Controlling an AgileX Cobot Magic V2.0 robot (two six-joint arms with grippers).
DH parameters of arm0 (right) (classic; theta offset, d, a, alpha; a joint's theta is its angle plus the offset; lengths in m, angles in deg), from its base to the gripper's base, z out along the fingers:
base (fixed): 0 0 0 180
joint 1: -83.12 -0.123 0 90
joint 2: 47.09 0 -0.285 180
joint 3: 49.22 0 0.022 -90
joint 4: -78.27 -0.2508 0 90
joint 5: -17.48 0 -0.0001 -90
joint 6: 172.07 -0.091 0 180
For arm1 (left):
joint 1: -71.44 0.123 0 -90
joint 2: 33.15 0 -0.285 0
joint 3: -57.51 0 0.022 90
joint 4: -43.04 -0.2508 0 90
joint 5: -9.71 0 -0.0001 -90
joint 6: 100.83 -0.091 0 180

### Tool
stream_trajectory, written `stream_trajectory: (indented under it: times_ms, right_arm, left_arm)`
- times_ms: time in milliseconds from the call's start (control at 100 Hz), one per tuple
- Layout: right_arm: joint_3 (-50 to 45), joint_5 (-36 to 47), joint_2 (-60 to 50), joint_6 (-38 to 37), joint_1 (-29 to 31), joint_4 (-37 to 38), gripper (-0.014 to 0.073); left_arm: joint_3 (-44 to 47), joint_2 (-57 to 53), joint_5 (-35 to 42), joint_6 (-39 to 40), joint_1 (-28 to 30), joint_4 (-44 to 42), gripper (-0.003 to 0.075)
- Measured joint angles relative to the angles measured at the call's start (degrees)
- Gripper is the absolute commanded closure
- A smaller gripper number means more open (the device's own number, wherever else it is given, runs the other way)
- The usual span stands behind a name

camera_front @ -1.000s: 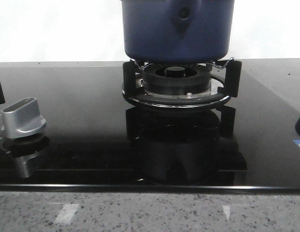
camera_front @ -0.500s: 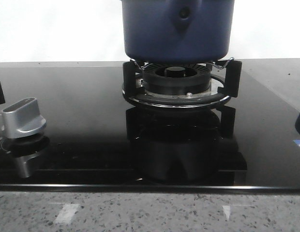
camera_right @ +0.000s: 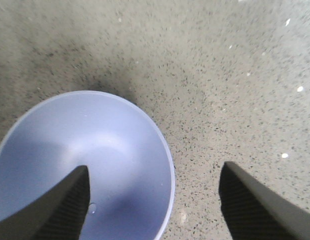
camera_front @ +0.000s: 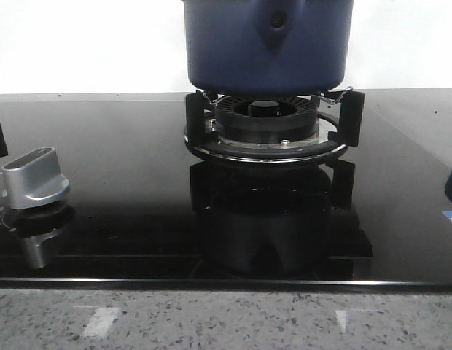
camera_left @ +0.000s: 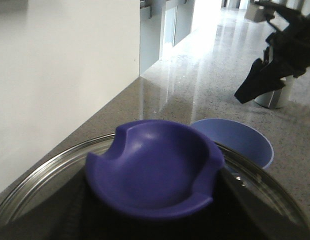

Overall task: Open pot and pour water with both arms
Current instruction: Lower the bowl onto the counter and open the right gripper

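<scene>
1. The black glass cooktop (camera_front: 102, 182) fills the middle of the front view, with a speckled stone counter (camera_front: 226, 321) along its near edge.
2. The pot (camera_front: 266, 44), dark blue, sits on the black burner ring (camera_front: 266, 135) at the far centre of the cooktop, its pointed handle mount facing the camera.
3. In the left wrist view a glass lid (camera_left: 40, 175) with a dished blue knob (camera_left: 155, 172) lies directly under the camera; the left gripper's fingers are spread open on either side of the knob.
4. A pale blue bowl (camera_right: 85, 160) rests on the speckled counter, seen just beyond the lid in the left wrist view.
5. The right gripper (camera_right: 155, 200) hovers over that bowl, fingers spread wide apart, one finger (camera_right: 60, 207) above the bowl's inside.
6. A silver knob (camera_front: 35, 177) stands at the cooktop's near left.
</scene>
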Motion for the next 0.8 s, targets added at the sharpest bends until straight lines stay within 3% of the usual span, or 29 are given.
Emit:
stream_trajectory:
  times_ms: [660, 800]
  right_arm:
    - [0.00, -0.49, -3.41, 0.14, 0.00, 0.00, 0.0106]
    - [0.00, -0.49, -3.41, 0.14, 0.00, 0.00, 0.0106]
  left_arm:
    - [0.00, 5.05, 0.93, -1.93, -0.73, -0.68, 0.0473]
    - [0.00, 5.25, 1.03, -1.93, -0.73, -0.80, 0.0365]
